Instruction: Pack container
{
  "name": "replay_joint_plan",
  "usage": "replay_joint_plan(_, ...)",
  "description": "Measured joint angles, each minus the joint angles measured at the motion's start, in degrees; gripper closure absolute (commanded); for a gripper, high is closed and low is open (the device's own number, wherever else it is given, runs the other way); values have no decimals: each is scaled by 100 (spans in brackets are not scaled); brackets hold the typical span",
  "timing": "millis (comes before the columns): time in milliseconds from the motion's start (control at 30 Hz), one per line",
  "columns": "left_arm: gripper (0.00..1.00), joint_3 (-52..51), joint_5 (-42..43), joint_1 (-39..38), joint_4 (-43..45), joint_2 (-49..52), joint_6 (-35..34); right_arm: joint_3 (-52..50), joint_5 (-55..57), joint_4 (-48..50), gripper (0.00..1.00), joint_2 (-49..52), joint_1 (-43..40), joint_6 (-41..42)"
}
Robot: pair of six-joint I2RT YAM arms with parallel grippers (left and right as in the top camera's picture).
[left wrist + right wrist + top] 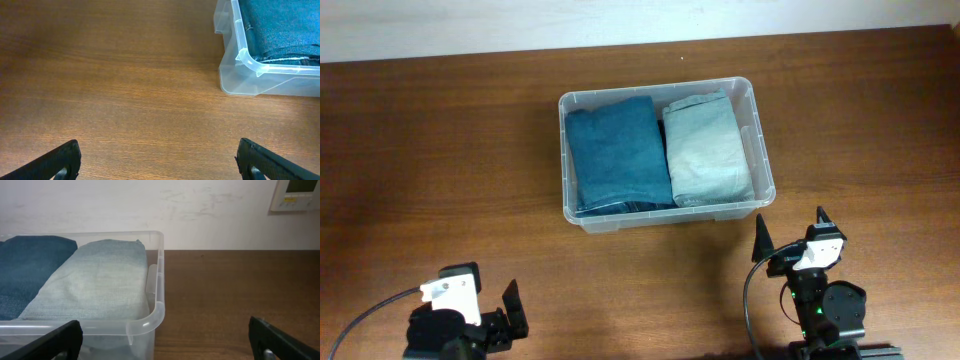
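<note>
Left gripper (158, 152): jaws spread wide, nothing between them, only bare table (125, 90) underneath. Fingertips (67, 155) show at the lower edge of the wrist view.

Right gripper (165, 327): jaws likewise wide apart and empty. In the overhead view its two fingers point toward the bin.

Container (665, 217): upright on the table, open top, no lid seen. From the left gripper it lies ahead and off to the right, well apart; only its near corner reaches into that wrist view. From the right gripper it lies just ahead and mostly to the left, near but not touching; its near right corner sits in front of the left finger.

Contents: two folded cloths side by side, on top of darker denim. Dark blue cloth (618, 150) is in the half farther from the right gripper. Pale blue cloth (705, 147) is in the half nearer to it. The two touch along the middle. Both stay below the rim.

Behind the table is a pale wall (150, 210), with a white panel (295, 195) to the upper right of the right gripper.
</note>
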Motion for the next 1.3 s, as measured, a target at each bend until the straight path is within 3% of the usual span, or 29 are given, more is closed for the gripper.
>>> replay_joint_plan(367, 1, -11, -7, 0, 22, -11, 0, 0, 0, 0, 2, 0, 0, -2)
replay_joint_plan(500, 1, -525, -114, 2, 645, -437, 2, 0, -2, 0, 2, 0, 0, -2)
replay_joint_plan(633, 1, -1928, -177, 17, 1947, -1386, 4, 0, -2, 2, 2, 0, 0, 0)
replay_joint_plan(733, 1, -2935, -197, 17, 3493, -1814, 144, -2, -2, 7, 2, 0, 0, -2)
replay_joint_plan(833, 0, -4190, -214, 17, 6435, -1934, 695, -7, -2, 13, 2, -4, 0, -4)
replay_joint_plan(967, 1, -4656, -168, 33, 6317, -1941, 949, -7, -2, 13, 2, -2, 0, -4)
replay_joint_plan(1300, 0, -4649, -170, 33, 6343, -1947, 1058, -7, -2, 15, 2, 0, 0, 2)
